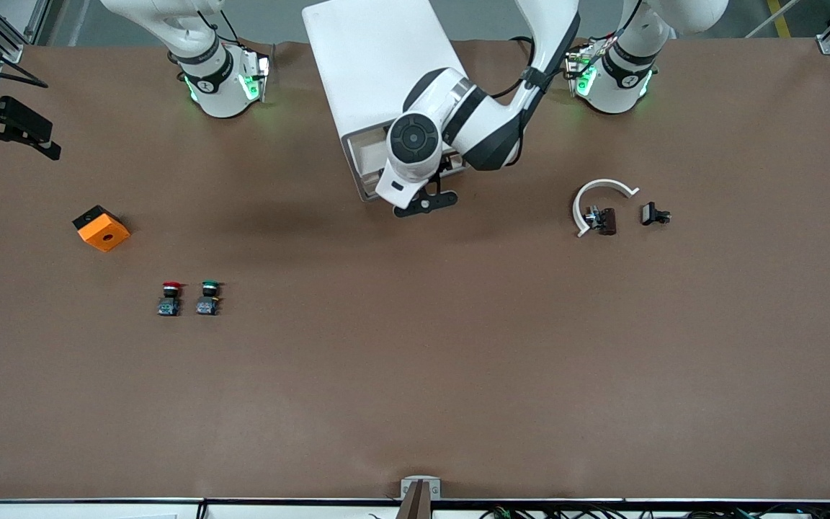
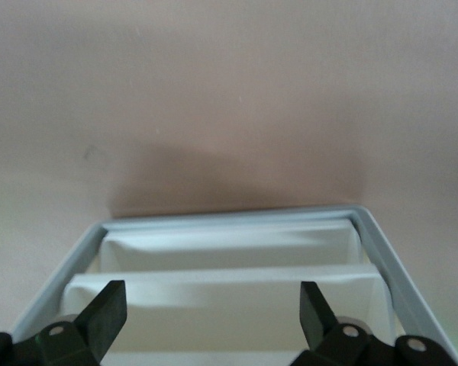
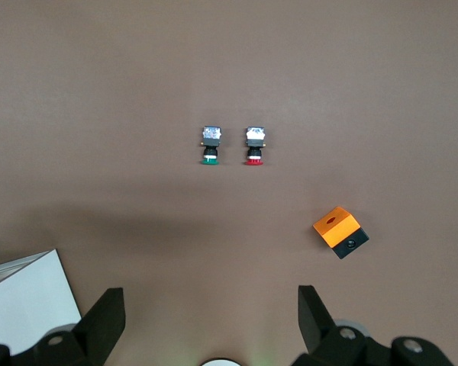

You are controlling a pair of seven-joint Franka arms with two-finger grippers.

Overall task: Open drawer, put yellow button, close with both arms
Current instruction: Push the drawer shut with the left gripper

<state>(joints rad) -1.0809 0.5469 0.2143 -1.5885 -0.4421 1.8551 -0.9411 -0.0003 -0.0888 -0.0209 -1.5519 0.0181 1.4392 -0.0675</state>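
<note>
Apparently late: my left gripper (image 2: 210,313), spread and empty, hangs over the open drawer (image 2: 229,263); right gripper (image 3: 210,320) spread, waiting; no yellow button visible; closing remains.

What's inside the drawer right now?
The left pincer, open, is at the drawer. Only bare white surfaces show inside; no yellow button is visible, though the arm hides part of it. The right arm waits.
</note>
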